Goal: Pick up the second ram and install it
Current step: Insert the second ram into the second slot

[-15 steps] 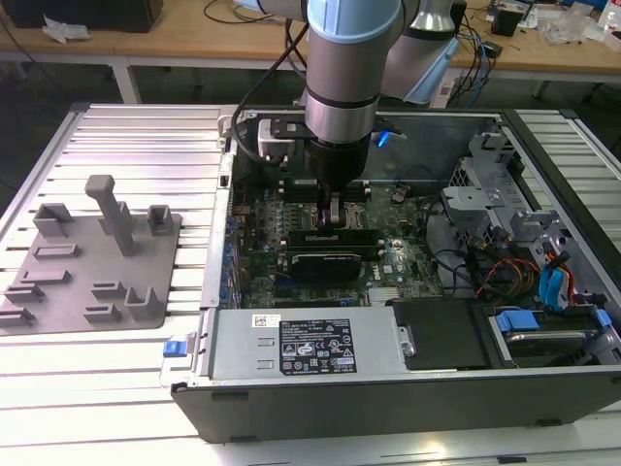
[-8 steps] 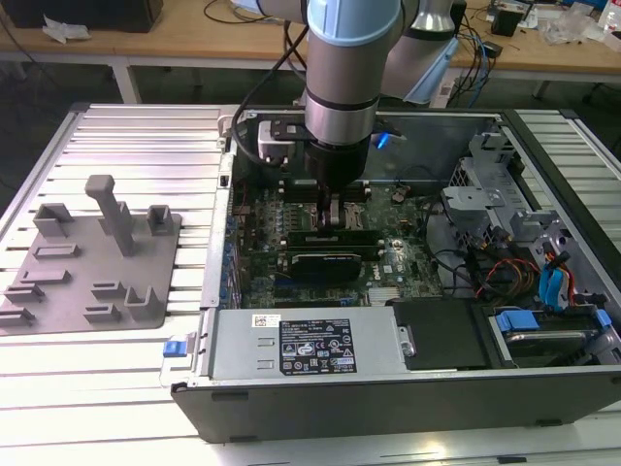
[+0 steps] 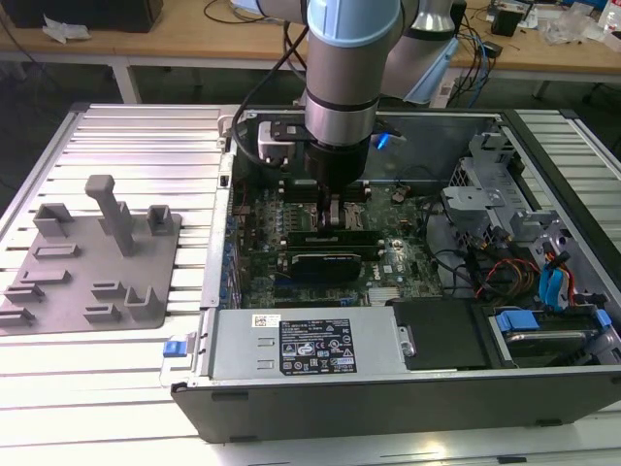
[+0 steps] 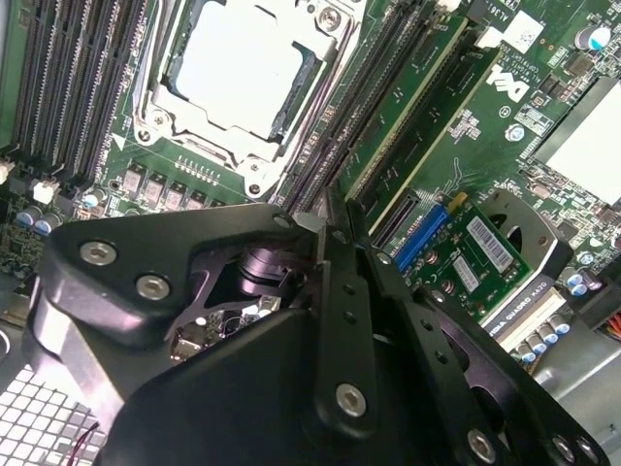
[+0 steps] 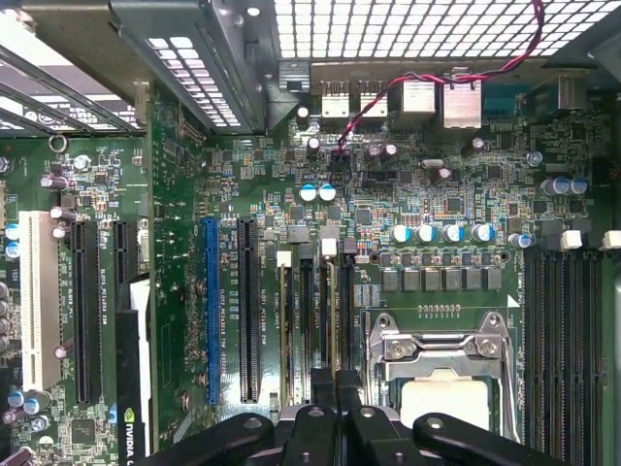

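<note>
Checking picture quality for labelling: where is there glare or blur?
Exterior view: the ribbed table is washed out by glare. Second wrist view: the processor socket glares white and the gripper looks soft. First wrist view: bright light through the case grille.

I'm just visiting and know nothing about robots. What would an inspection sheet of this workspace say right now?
Surface: slatted metal table carrying an open computer case.
Job's things: ram, two green sticks standing in slots beside the CPU socket; which is the second, cannot tell.
Clutter: grey fixture tray, on the exterior view's left.
Grippers: gripper down over the motherboard, near the sticks' end.
Cables: red and orange wires inside the case.
Surroundings: wooden benches behind.
</note>
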{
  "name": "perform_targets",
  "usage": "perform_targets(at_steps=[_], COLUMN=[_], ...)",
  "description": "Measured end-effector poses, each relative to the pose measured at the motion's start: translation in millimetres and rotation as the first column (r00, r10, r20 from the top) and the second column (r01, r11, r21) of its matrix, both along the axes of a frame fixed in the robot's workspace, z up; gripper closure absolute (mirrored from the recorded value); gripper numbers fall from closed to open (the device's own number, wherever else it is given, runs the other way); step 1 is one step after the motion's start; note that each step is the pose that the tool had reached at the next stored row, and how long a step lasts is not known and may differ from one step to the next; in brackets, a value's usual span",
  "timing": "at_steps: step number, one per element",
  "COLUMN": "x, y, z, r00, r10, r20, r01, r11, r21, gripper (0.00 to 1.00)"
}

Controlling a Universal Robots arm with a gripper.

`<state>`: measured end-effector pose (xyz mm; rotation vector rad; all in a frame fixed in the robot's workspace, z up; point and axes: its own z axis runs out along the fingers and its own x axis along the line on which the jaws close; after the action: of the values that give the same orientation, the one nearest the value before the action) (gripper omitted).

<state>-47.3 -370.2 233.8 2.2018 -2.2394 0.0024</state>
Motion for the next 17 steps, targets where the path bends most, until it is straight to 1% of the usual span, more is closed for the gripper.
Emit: perform_targets(at_steps=[2,5,7,13,17], x=[0.0,0.0,-0.1,0.0,0.0], y=[0.0,0.0,0.0,0.0,0.0], z=[2.1,2.6,2.7,2.3,0.7], r00=[1.0000,1.0000,1.0000,1.0000,1.0000], r10=[0.000,0.000,0.000,0.000,0.000], r20=[0.0000,0.0000,-0.0020,-0.0030,-0.0028], r01=[0.000,0.000,0.000,0.000,0.000], r11=[1.0000,1.0000,1.0000,1.0000,1.0000], r21=[0.0001,0.0000,-0.0002,-0.0002,0.0017], gripper=[0.91,0.91,0.91,0.91,0.91])
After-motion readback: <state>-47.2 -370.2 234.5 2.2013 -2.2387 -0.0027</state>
